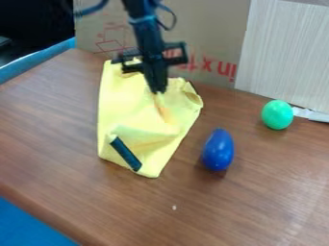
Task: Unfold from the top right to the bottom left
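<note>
Toward the table's (57, 144) back edge, left of its middle, lies the yellow cloth (125, 115), long and rumpled, its left side fairly straight. On its lower left part rests a dark bar (126, 153), tilted; the sweep toward the bottom left should clear it, or the fabric may snag or push it along. Next, over the upper part, hangs the pincer (158, 90), pressed together, apparently on a small ridge of cloth. A good pull here probably takes only the top layer: raise the pinch slightly, carry it low and slowly toward the table's near left, and let go once the fold lies open. Too flat a drag would likely slide the whole piece. Right of that, the cloth's loose upper corner curls, and may need a separate tug. Farther right stand a blue egg-shaped thing (218, 150) and a green one (277, 114), both best left untouched.
</note>
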You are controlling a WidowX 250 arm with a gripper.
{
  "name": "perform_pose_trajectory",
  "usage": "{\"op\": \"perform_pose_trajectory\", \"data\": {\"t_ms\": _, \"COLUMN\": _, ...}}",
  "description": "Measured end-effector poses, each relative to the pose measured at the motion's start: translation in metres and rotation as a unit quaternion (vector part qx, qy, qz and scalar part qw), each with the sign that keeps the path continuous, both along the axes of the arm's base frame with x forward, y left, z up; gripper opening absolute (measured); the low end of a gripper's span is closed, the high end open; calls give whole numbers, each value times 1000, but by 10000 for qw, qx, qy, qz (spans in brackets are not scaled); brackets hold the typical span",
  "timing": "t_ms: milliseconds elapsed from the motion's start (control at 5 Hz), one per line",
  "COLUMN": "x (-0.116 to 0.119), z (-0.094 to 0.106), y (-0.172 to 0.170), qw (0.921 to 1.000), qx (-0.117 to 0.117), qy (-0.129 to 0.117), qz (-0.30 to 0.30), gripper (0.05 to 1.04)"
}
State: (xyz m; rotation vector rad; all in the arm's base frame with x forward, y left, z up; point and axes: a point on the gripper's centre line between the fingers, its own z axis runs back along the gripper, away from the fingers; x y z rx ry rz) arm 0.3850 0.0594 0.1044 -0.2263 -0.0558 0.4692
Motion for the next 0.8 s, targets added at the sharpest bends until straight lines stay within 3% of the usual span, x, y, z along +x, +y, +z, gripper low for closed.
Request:
{"op": "perform_pose_trajectory", "data": {"t_ms": 400, "x": -26, "z": 31, "y": 29, "qw": 9988, "qx": -467, "qy": -140, "qz": 5, "gripper": 52}}
{"op": "perform_pose_trajectory", "data": {"t_ms": 800, "x": -60, "z": 18, "y": 60, "qw": 9983, "qx": -442, "qy": 361, "qz": -113, "gripper": 52}}
